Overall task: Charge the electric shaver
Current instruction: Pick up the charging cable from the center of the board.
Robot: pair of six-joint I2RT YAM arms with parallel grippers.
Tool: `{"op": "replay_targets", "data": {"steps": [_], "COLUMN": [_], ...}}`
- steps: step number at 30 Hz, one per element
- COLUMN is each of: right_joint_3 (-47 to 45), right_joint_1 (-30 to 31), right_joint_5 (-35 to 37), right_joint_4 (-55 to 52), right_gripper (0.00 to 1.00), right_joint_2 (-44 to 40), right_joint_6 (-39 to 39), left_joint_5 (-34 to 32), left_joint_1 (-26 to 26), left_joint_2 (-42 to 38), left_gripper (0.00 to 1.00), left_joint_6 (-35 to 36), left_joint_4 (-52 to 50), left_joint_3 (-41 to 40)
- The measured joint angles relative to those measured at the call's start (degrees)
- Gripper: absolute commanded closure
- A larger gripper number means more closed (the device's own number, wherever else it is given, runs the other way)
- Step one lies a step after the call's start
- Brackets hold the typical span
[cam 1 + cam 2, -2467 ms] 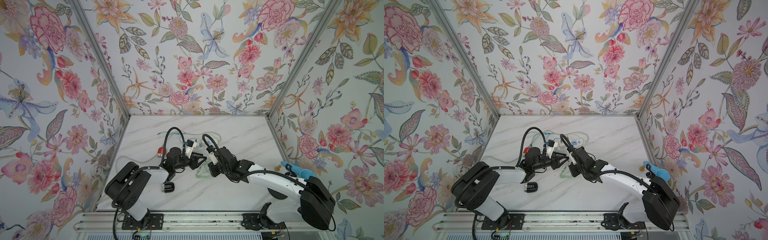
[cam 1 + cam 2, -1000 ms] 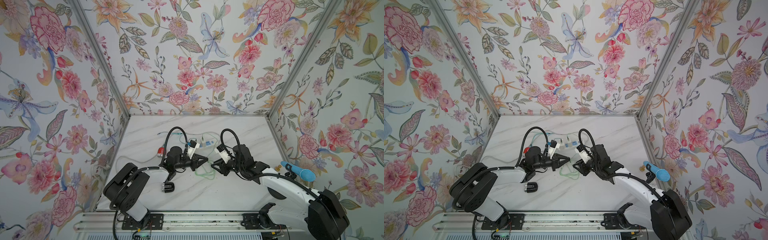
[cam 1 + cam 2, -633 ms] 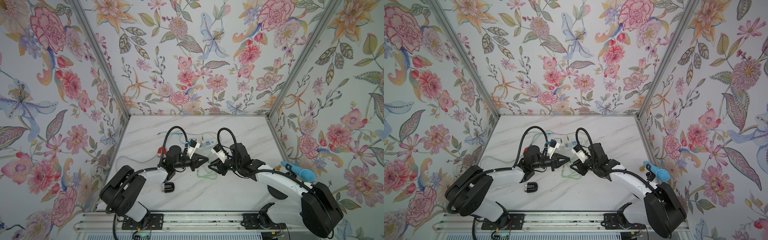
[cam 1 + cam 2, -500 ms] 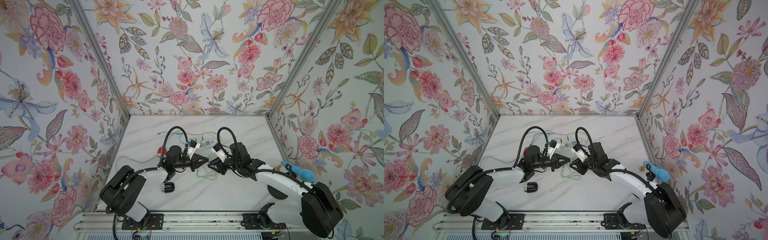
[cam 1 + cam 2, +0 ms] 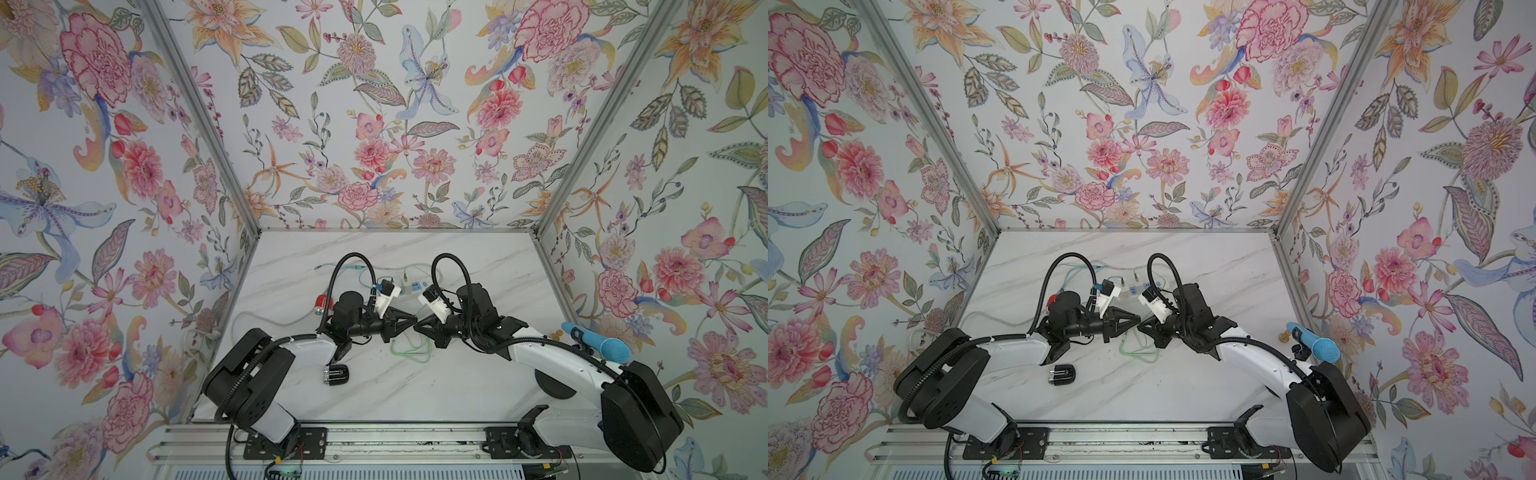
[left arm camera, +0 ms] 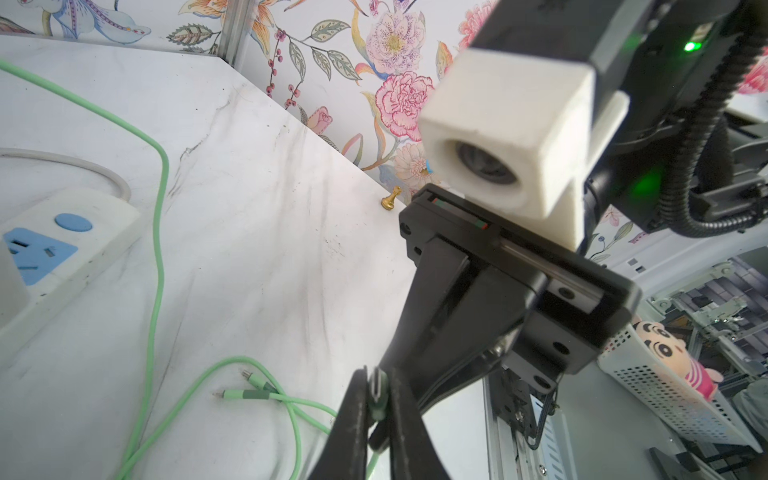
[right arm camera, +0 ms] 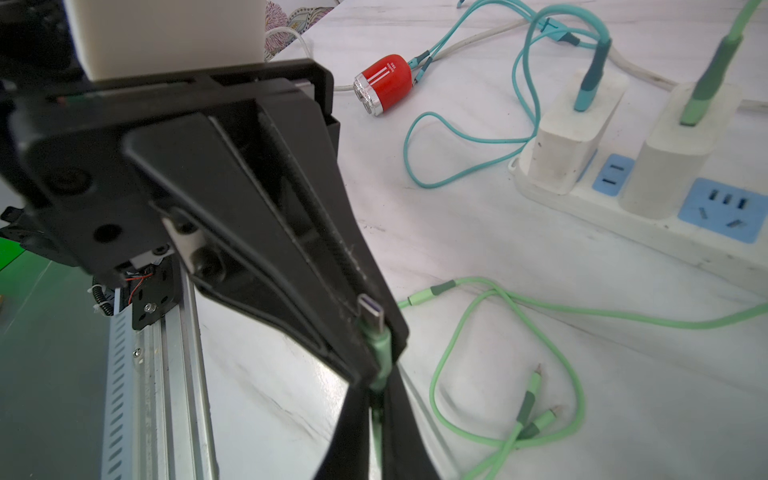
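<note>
right claw: the right gripper (image 7: 376,392) is clenched tight on the pale green plug with a silver USB-C tip (image 7: 374,322). It's got it at the back end of the green sleeve.
left claw: the left gripper (image 6: 378,374) is tip to tip with it, fingers either side of the same plug. Honestly can't tell if it's squeezing or just loose around it.
cable: the thin mint-green charging cable (image 6: 156,249) loops on the white marble tabletop (image 5: 415,390) right by the tips. It runs into a white charger block (image 7: 673,153) on the white power strip with blue sockets (image 7: 706,253).
shaver: the red electric shaver with a silver end (image 7: 384,87) lies on its side on the table. It's past the strip's end on the left arm's side, well apart from both claws.
extra: a small black stubby gadget with a silver end (image 5: 336,374) lies beside the left arm.
</note>
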Motion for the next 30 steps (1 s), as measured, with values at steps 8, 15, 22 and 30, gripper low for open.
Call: {"op": "replay_targets", "data": {"steps": [8, 15, 22, 30], "right_joint_3": [0.0, 0.0, 0.0, 0.0], "right_joint_1": [2.03, 3.17, 3.08, 2.99], "right_joint_5": [1.51, 3.32, 4.72, 5.33], "right_joint_4": [-0.81, -0.98, -0.98, -0.9], "right_gripper": [1.0, 1.0, 1.0, 1.0], "right_joint_2": [0.0, 0.0, 0.0, 0.0], "right_joint_6": [0.04, 0.26, 0.68, 0.92], "left_joint_5": [-0.31, -0.09, -0.13, 0.09], "left_joint_1": [0.0, 0.0, 0.13, 0.39], "left_joint_2": [0.68, 1.18, 0.94, 0.87], "left_gripper": [0.66, 0.81, 0.85, 0.87], "left_joint_6": [0.55, 0.59, 0.59, 0.57], "left_joint_4": [0.09, 0.52, 0.57, 0.74], "left_joint_3": [0.15, 0.37, 0.37, 0.37]}}
